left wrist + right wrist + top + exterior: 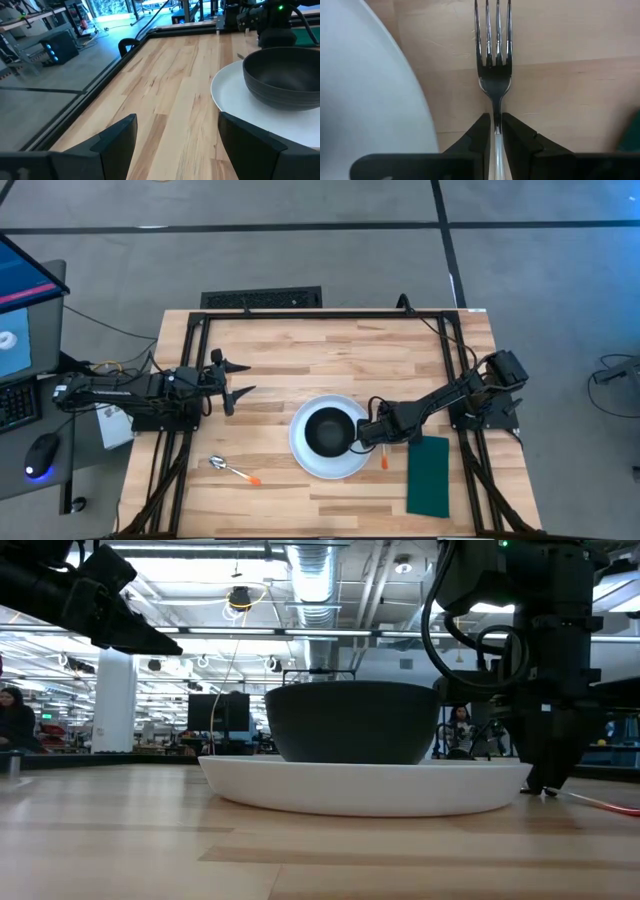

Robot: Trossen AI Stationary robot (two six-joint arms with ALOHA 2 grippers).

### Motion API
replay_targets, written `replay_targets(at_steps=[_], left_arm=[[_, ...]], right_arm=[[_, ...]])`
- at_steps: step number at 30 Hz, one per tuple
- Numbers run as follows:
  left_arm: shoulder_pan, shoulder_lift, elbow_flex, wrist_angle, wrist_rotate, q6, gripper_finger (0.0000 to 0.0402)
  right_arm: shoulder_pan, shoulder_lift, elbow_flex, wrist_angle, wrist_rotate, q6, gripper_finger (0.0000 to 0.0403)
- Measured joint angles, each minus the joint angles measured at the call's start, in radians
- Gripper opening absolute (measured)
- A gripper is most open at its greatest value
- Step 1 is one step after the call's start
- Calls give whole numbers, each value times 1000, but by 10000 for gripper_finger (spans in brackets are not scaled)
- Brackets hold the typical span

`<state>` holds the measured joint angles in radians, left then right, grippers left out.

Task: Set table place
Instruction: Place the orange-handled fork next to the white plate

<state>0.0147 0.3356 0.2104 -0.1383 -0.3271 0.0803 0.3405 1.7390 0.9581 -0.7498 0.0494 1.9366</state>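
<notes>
Pinching the fork in my right claw, beside plate. Next: release, w/ 1 spoon waiting.

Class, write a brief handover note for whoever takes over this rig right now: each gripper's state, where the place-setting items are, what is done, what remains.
Right gripper: shut on the fork, low at the table between plate and napkin.
Left gripper: open, waiting at the table's left side.
Done: bowl sits on the plate; napkin lies to the plate's right.
Left: release the fork; spoon lies loose left of the plate, probably still to be placed.
</notes>
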Motion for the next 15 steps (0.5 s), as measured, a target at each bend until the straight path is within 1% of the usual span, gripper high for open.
replay_targets(at_steps=[15], left_arm=[[0,0,0,-2,0,1,268]], right_arm=[[0,0,0,3,-6,-7,73]])
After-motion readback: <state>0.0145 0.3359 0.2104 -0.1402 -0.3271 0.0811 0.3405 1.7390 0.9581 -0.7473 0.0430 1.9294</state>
